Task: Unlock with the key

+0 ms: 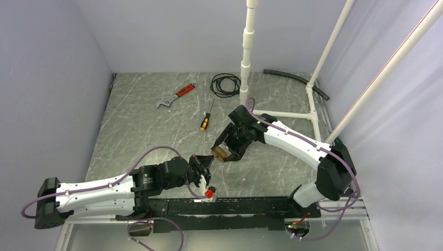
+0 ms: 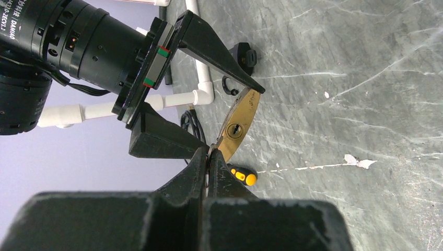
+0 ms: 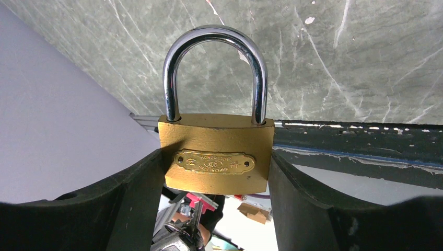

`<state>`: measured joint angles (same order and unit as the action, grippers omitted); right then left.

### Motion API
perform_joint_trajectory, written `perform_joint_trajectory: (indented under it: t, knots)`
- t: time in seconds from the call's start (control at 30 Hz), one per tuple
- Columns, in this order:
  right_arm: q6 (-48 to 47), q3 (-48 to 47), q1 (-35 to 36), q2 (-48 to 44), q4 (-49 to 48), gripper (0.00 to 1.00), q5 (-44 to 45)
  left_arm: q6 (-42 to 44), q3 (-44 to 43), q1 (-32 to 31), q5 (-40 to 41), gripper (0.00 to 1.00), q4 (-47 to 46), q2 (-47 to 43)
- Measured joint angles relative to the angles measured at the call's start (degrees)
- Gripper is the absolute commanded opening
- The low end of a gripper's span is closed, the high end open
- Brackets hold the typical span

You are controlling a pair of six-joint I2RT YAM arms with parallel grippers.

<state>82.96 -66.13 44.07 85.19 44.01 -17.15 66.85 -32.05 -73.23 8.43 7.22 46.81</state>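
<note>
My right gripper (image 1: 225, 149) is shut on a brass padlock (image 1: 219, 153) and holds it above the table. In the right wrist view the padlock (image 3: 217, 151) sits between both fingers with its steel shackle (image 3: 214, 68) closed. My left gripper (image 1: 202, 166) is shut on a small silver key (image 2: 213, 147), whose tip points at the padlock's underside (image 2: 237, 125), just short of the keyhole. The key (image 3: 197, 217) also shows in the right wrist view, below the padlock and apart from it.
A red-handled wrench (image 1: 175, 97), a yellow-and-black screwdriver (image 1: 207, 119) and a black cable coil (image 1: 225, 84) lie at the back. A white pipe frame (image 1: 245, 52) and a black hose (image 1: 295, 78) stand back right. A black rail (image 1: 245, 206) runs along the front.
</note>
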Motion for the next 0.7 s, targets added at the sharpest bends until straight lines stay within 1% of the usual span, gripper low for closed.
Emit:
perform_joint_trajectory:
  t: [0.7]
  knots:
    - [0.02, 0.00, 0.81, 0.00, -0.83, 0.00, -0.39, 0.02, 0.94, 0.00, -0.09, 0.00, -0.59, 0.39]
